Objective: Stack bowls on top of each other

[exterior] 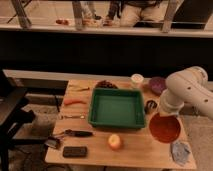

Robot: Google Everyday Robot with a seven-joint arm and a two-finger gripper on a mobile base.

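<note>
The orange-red bowl [165, 128] hangs tilted above the table's right front, its inside facing the camera. My gripper [163, 115] holds it by the upper rim, at the end of the white arm [186, 91] that reaches in from the right. The dark purple bowl [157, 85] stands upright at the table's back right corner, beyond the arm and apart from the orange-red bowl.
A green rectangular tray [116, 121] fills the table's middle. A white cup [136, 79] stands behind it, and a small dark object [150, 106] lies at its right. An apple [115, 142], a grey cloth [180, 151], a black case [75, 151] and utensils [75, 133] lie at the front and left.
</note>
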